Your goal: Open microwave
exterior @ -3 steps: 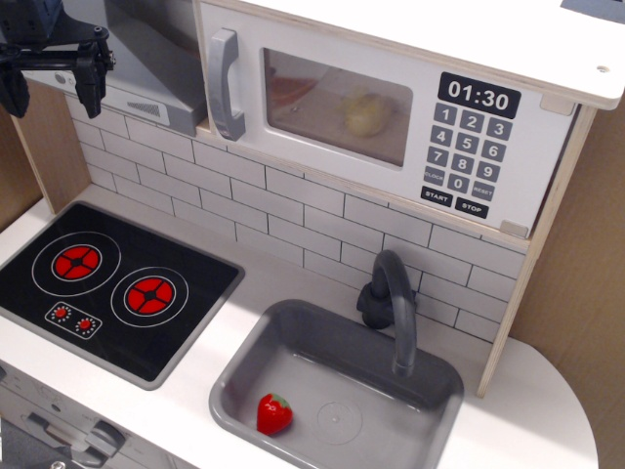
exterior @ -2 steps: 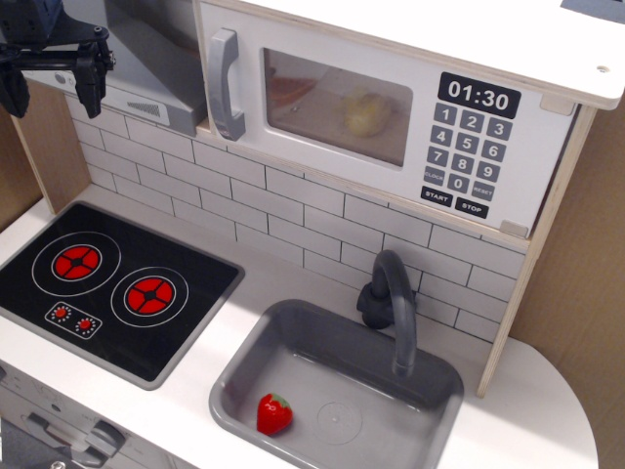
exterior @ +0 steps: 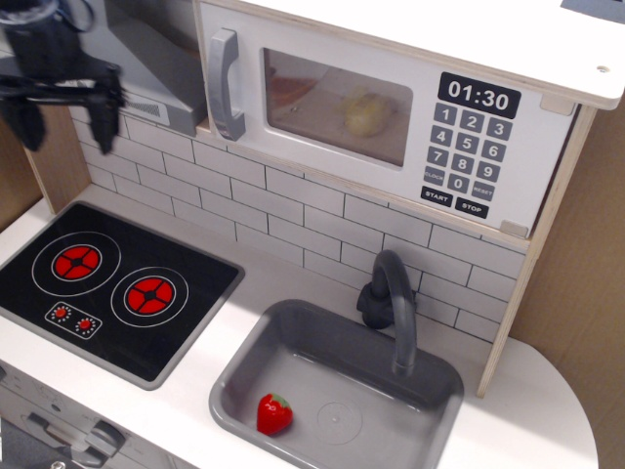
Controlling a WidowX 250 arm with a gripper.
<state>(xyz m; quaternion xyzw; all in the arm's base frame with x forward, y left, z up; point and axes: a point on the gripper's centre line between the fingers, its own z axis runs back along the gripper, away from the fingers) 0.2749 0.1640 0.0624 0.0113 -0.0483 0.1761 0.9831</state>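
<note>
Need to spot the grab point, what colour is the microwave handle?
Grey; the handle stands out against the white microwave door in the only view.

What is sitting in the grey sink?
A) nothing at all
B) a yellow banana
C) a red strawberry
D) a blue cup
C: a red strawberry with a green top lies near the front left corner of the sink, and nothing else is in the basin.

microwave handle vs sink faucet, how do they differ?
The microwave handle is a light grey bar, upright on the door's left edge; the faucet is darker grey, arched like a hook over the sink. The handle sits high; the faucet rises from the counter. Both are grey and curved.
</note>
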